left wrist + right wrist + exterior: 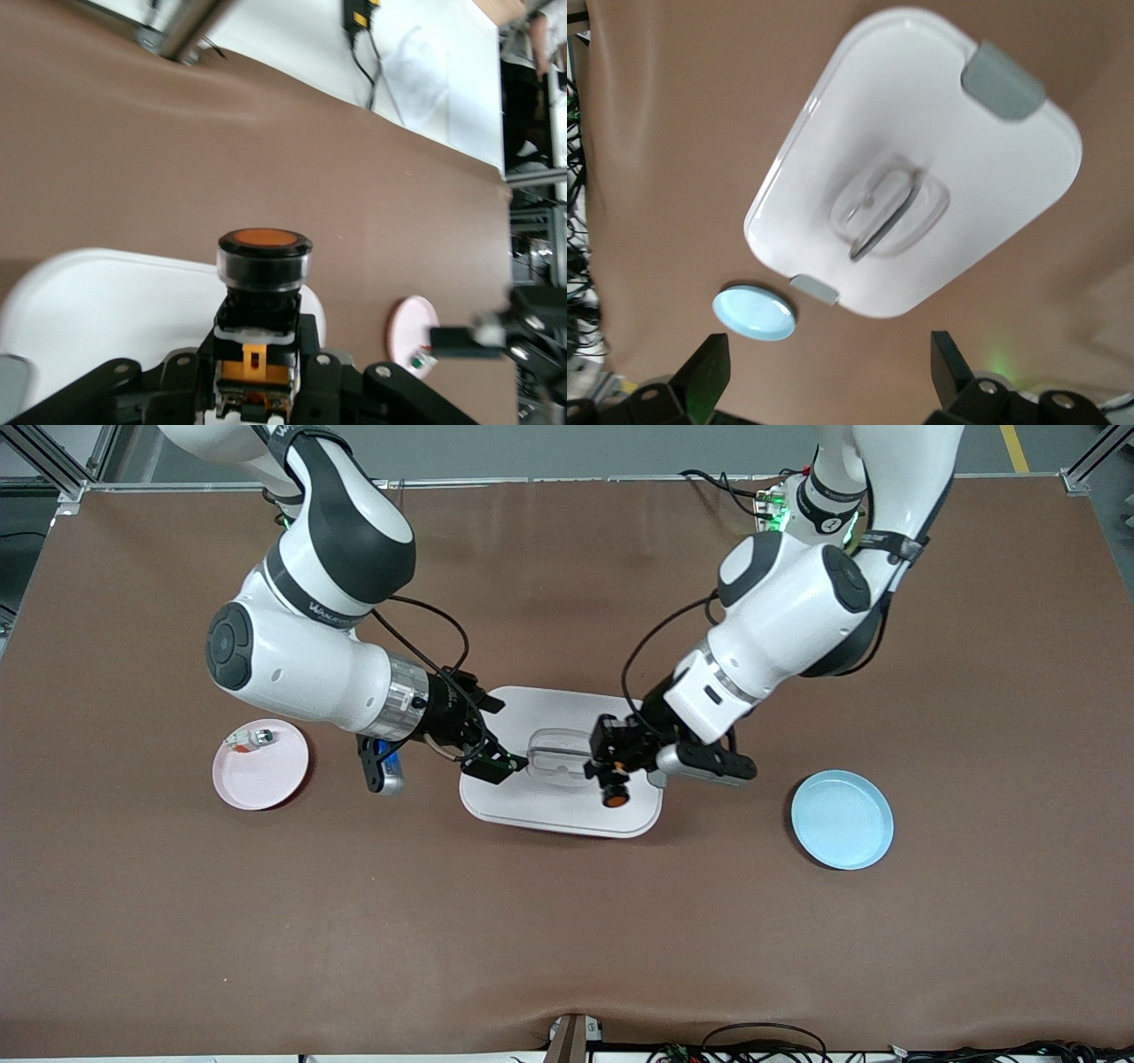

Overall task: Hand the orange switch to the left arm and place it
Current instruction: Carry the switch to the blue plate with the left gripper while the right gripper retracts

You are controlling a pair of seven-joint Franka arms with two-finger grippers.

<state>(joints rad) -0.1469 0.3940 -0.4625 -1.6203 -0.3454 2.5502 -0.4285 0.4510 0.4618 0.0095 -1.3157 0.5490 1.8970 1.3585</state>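
The orange switch (pixel 613 793), with a black body and a round orange cap, is held in my left gripper (pixel 611 766), which is shut on its body. It hangs over the white box (pixel 549 713), above the box's end toward the left arm. In the left wrist view the switch (pixel 264 257) sits between the fingers of the left gripper (pixel 257 354), cap pointing away, with the box (pixel 106 301) beneath. My right gripper (pixel 492 757) is open and empty over the box's other end. The right wrist view shows its fingers spread (pixel 828 367) and the box lid (pixel 921 133).
A pink plate (pixel 261 775) holding a small silver-and-white part (pixel 252 738) lies toward the right arm's end. A blue plate (pixel 842 819) lies toward the left arm's end and also shows in the right wrist view (pixel 754 312). The brown table (pixel 567 939) spreads all round.
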